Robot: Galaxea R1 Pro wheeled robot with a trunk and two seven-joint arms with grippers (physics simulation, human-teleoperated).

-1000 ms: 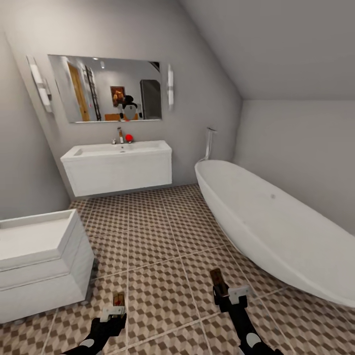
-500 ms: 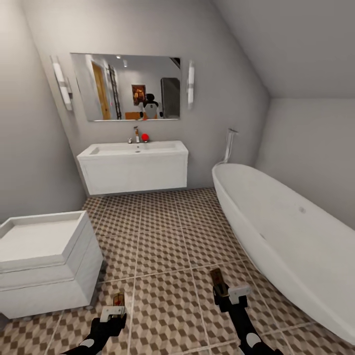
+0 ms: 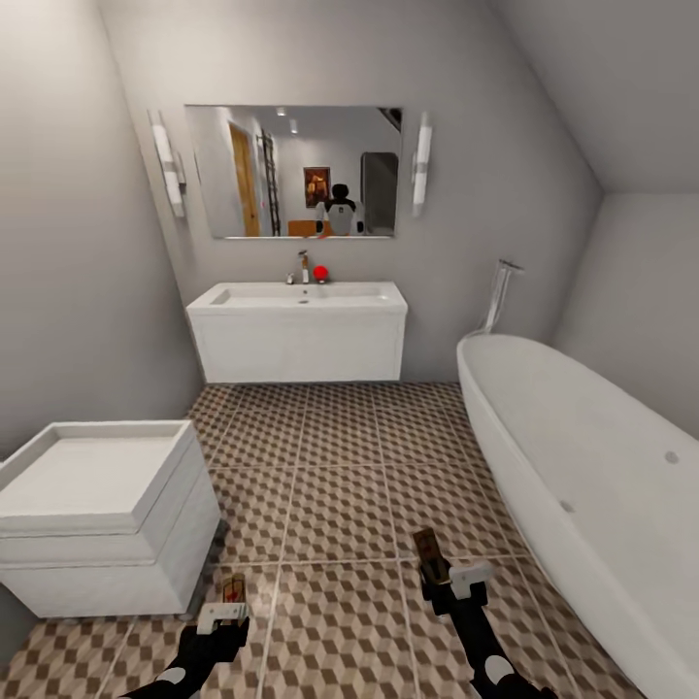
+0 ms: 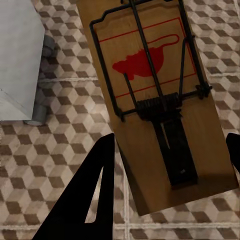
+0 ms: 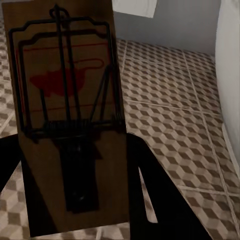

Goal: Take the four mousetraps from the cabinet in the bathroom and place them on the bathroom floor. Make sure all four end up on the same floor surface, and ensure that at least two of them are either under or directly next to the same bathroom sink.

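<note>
Head view: the bathroom sink lies at twelve o'clock, well apart from both arms across the bathroom floor; the left end effector and right end effector look about equally far.

Left wrist view: end effector clenched on a mousetrap, long axis along the fingers.

Right wrist view: the second mousetrap, gripped likewise, points toward the sink.
</note>
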